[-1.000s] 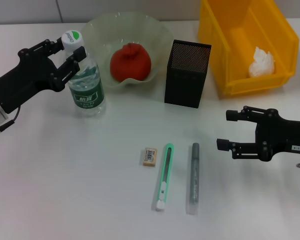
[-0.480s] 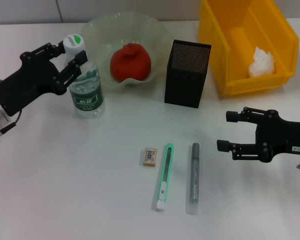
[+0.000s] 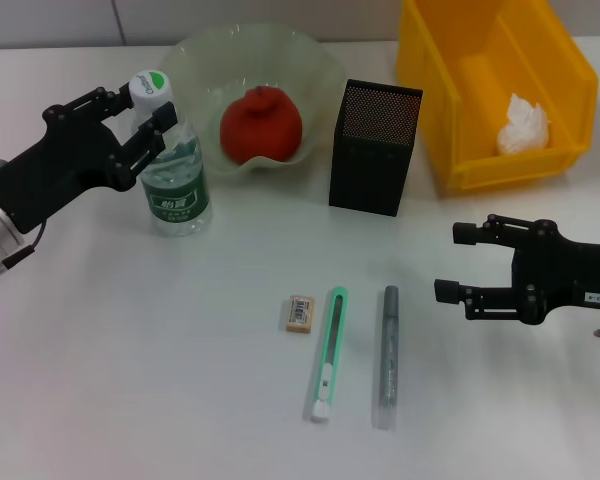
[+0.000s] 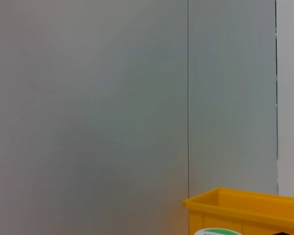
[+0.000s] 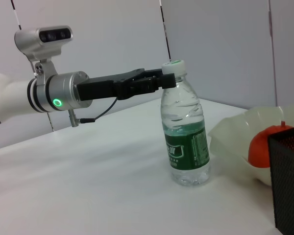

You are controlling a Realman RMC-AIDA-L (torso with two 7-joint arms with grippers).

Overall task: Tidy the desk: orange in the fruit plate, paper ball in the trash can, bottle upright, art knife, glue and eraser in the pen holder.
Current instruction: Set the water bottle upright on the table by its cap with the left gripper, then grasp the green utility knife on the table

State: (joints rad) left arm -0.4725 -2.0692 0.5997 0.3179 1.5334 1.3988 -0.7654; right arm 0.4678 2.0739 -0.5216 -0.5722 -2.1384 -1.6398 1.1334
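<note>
Holding orange (image 3: 261,124): fruit plate (image 3: 195,55) | paper ball (image 3: 523,124): trash can (image 3: 580,65) | left gripper (image 3: 142,120) spread by bottle (image 3: 171,160) | right gripper (image 3: 454,262) spread

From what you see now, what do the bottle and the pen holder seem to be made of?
The bottle looks like thin clear plastic: see-through, ribbed walls, a green printed label and a white cap. The pen holder appears to be black metal mesh, matte; fine perforations show on its walls.
</note>
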